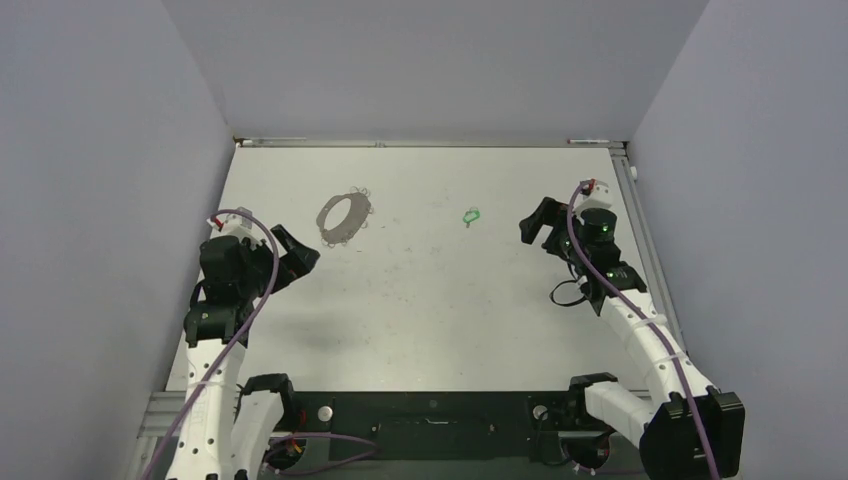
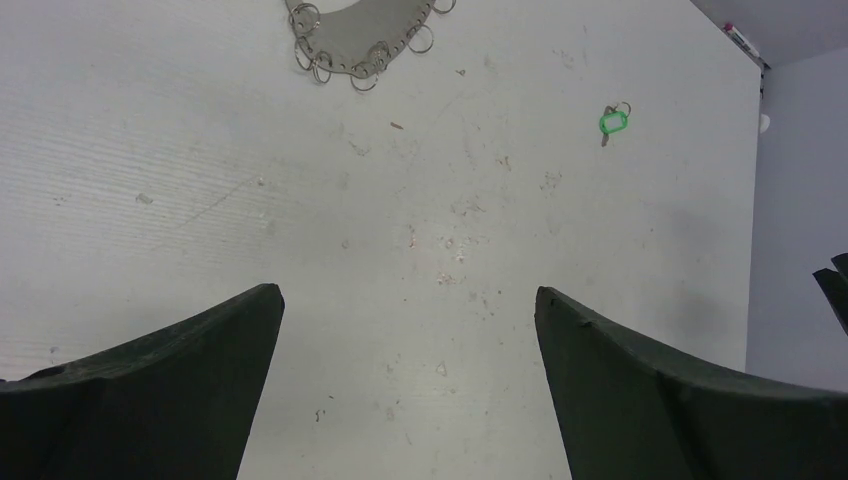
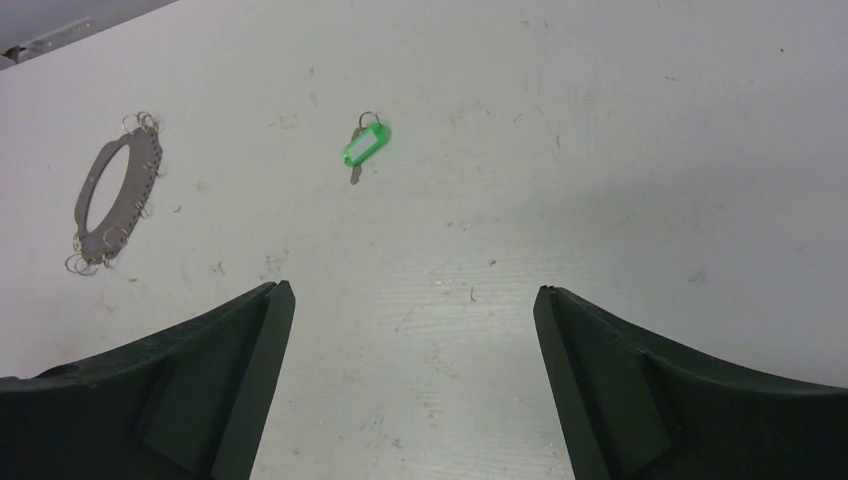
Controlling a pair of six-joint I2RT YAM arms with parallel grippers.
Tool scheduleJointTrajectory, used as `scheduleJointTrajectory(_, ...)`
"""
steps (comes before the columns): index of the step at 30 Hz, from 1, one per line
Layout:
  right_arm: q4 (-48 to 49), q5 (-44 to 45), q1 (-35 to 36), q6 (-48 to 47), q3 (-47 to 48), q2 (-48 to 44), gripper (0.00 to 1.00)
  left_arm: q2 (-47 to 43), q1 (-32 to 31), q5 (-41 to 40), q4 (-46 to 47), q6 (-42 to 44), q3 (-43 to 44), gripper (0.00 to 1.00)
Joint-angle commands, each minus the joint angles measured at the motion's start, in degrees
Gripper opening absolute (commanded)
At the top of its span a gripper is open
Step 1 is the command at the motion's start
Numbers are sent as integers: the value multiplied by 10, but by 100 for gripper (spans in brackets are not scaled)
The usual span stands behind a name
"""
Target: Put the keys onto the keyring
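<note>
keyring (image 1: 345, 217): a flat grey oval ring lying on the bench (image 1: 430, 300), in its far left part. bare bench shows through its opening.
what the keyring carries: tiny wire loops (image 3: 88, 262) threaded along its rim. they bunch at its two ends in the right wrist view.
green key tag (image 1: 471, 216): lies flat on the bench, far and a little right of centre. it is well apart from the keyring and touches neither arm.
tag detail: the right wrist view shows a green frame (image 3: 365, 146) round a pale window. a small wire ring sits at one end and a short grey stem at the other.
left end effector (image 1: 298, 252): released, jaws spread wide with only bench between them. it is near the keyring, on the ring's near left side, and not touching it.
right end effector (image 1: 533, 226): released, jaws wide apart and holding nothing. it is to the right of the green key tag, with a clear gap.
cut off: in the left wrist view only the keyring's near rim (image 2: 360, 30) shows, the rest lost past the top edge.
hard to make out: from above the tag is a green speck, and its stem and ring cannot be told apart. the loops read only as a ragged edge.
</note>
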Motion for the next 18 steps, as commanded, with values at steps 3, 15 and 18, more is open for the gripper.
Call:
scheduleJointTrajectory(3,-8,19,13,-28,-15,-34,97,-1,-19,2,12,8,1,96)
scheduleJointTrajectory(15,-90,228,253,-69,104,86,87,30,-121,-98,33,-46,2,99)
scheduleJointTrajectory(18,-65,234,279,-78,118,132,86,75,-205,-212,72,-71,14,99)
